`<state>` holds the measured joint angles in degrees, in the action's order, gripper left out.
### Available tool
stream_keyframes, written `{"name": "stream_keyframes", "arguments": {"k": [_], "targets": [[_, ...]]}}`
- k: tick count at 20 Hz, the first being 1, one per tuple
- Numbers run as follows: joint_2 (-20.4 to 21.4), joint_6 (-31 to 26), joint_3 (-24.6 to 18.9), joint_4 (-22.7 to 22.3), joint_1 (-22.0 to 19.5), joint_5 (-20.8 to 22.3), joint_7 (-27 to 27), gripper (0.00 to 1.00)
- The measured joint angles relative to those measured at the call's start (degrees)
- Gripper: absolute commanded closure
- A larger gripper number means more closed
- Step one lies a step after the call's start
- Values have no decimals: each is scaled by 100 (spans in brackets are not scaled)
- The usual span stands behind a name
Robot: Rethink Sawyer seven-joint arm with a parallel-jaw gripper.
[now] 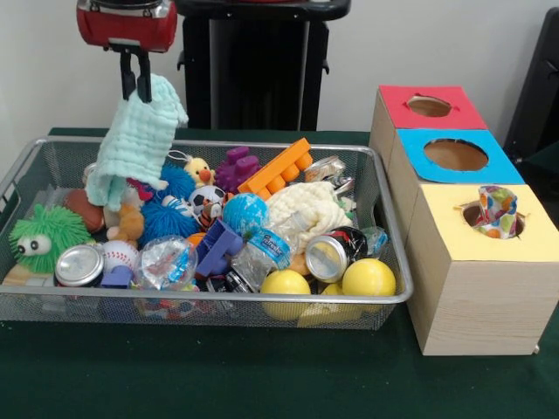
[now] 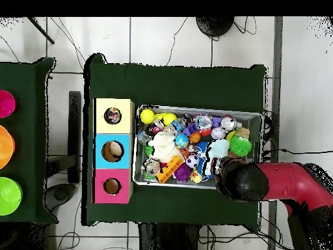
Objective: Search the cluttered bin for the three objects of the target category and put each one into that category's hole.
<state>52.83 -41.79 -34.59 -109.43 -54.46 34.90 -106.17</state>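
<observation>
**Wrong cloth in the jaws, dotted cloths mostly hidden**

We are holding the mint cloth up over the bin, at the end nearest the bench's left edge in the front view. The gripper is hanging from the top of that view with its jaws clamped on the cloth's upper corner, and the fabric is drooping in a long limp fold whose lower end is brushing the toys below. This is a waffle cloth, not one of ours, so we are judging it as clutter being cleared.

One dotted cloth is sitting in the yellow box's hole, by the bench's right front corner, standing half out of the opening. We are not making out any other dotted cloth in the heap; they may be lying under the cream cloth, the cans and the balls.

We are expecting the dotted cloths to be light, soft and shapeless, slumping like the mint one. We are judging a pinch on a raised fold or corner best, lifted high enough for the tail to clear the rim. The one in the hole may need a push to drop through.
</observation>
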Motion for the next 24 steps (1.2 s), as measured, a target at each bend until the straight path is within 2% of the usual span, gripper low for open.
{"name": "stream_keyframes", "arguments": {"k": [6, 7, 24], "targets": [[118, 0, -55, 0, 15, -60, 0, 100], [161, -1, -83, 2, 47, -94, 0, 0], [214, -110, -79, 22, 433, -256, 0, 0]]}}
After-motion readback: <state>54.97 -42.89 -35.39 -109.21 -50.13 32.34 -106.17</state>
